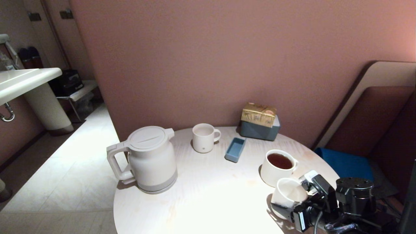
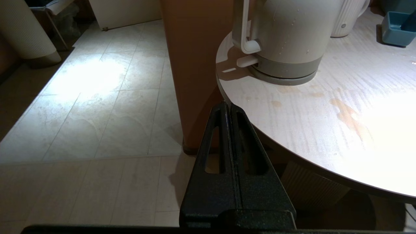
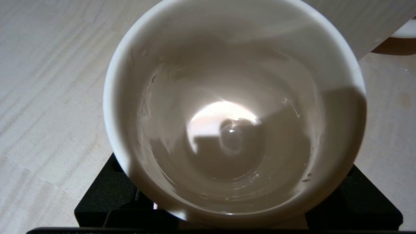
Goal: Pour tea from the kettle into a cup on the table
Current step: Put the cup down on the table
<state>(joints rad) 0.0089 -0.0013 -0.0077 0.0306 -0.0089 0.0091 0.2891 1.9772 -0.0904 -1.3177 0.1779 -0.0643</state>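
Empty cup in my right pincer, kettle waiting

My right pincer [image 1: 286, 203] is clamped around the small cup [image 1: 289, 192] at the bench's [image 1: 208, 195] near right edge; it's glazed, light, slippery and breakable. The kettle [image 1: 148, 159] stands at the left edge, likely heavy: I'd take its loop handle. The left pincer [image 2: 230, 109] is pressed together.

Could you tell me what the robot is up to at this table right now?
The right gripper is closed around a small empty white cup at the near right edge of the round table, beside a mug already holding tea. The kettle stands untouched on the table's left side. The left gripper is shut and empty, off the table's edge near the kettle.
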